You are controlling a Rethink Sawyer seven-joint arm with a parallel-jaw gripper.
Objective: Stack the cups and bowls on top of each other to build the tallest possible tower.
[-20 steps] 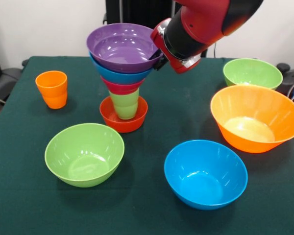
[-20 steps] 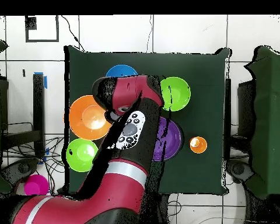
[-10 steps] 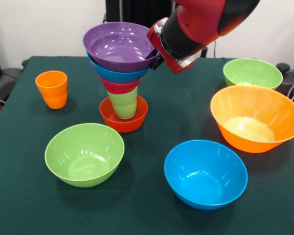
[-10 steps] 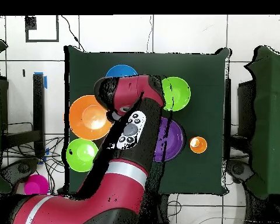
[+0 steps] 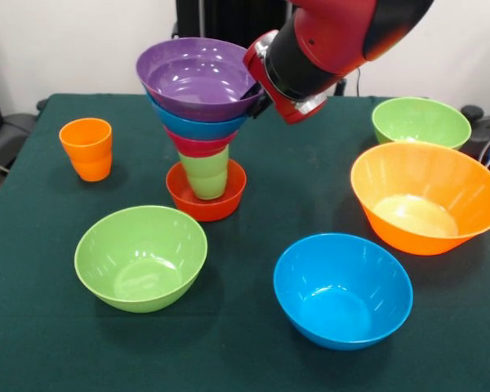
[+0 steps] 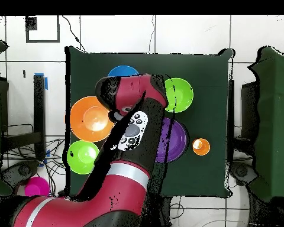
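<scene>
Your gripper [image 5: 257, 96]: at the right rim of the purple bowl [image 5: 198, 77]; it is closed on the rim.

Your tower [image 5: 202, 122], rear centre of the green table [image 5: 253, 359], from the bottom: small red-orange bowl [image 5: 206, 204], light green cup [image 5: 207, 174], pink bowl [image 5: 200, 146], blue bowl [image 5: 198, 127], purple bowl on top, tilted.

Loose items you have:
- orange cup [image 5: 86, 149], left.
- lime bowl [image 5: 140, 256], front left.
- blue bowl [image 5: 342, 290], front right.
- large orange bowl [image 5: 426, 197], right.
- lime bowl [image 5: 420, 122], rear right.
</scene>
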